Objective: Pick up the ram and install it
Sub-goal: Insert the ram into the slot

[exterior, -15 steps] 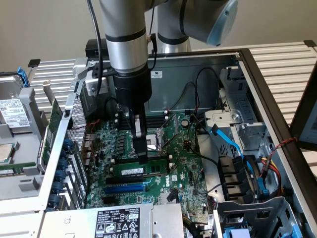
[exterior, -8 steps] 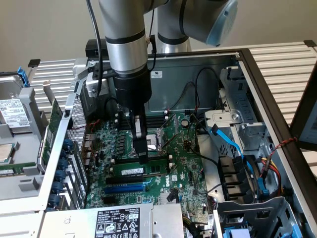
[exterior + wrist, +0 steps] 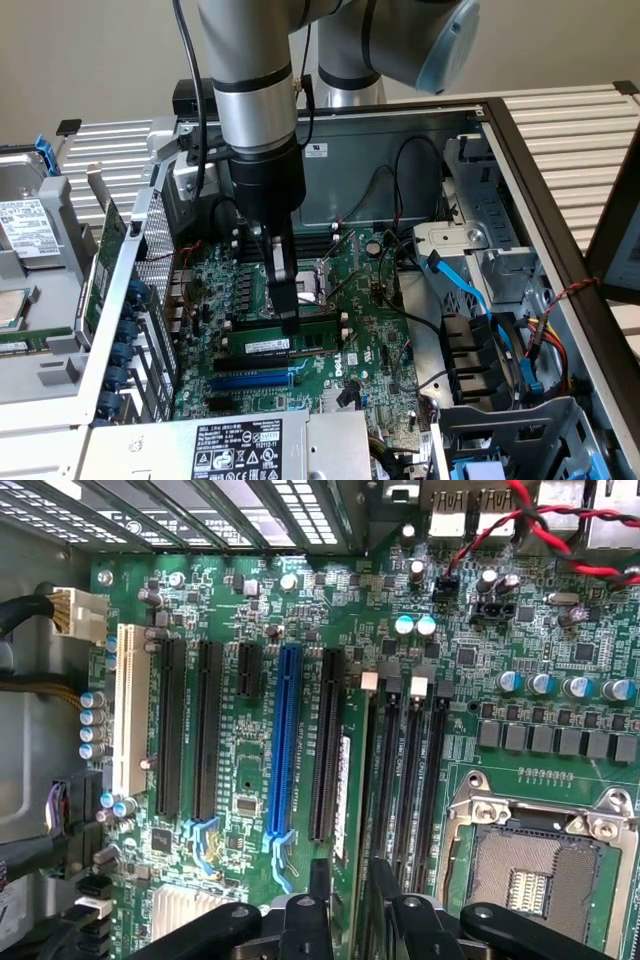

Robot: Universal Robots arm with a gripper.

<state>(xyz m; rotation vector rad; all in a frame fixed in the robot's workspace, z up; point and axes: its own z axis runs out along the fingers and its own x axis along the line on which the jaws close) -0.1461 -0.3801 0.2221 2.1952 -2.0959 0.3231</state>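
The end effector (image 3: 350, 885) stands partly spread, fingers (image 3: 318, 880) either side of the upright ram (image 3: 345, 790) without pinching.

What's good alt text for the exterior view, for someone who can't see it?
A robot arm reaches down into an open computer case, its gripper at the ram, a dark stick with a pale label among the slots of a green motherboard. A blue slot lies beside it.

End of ram (image 3: 347, 790) behind gripper (image 3: 350, 872)
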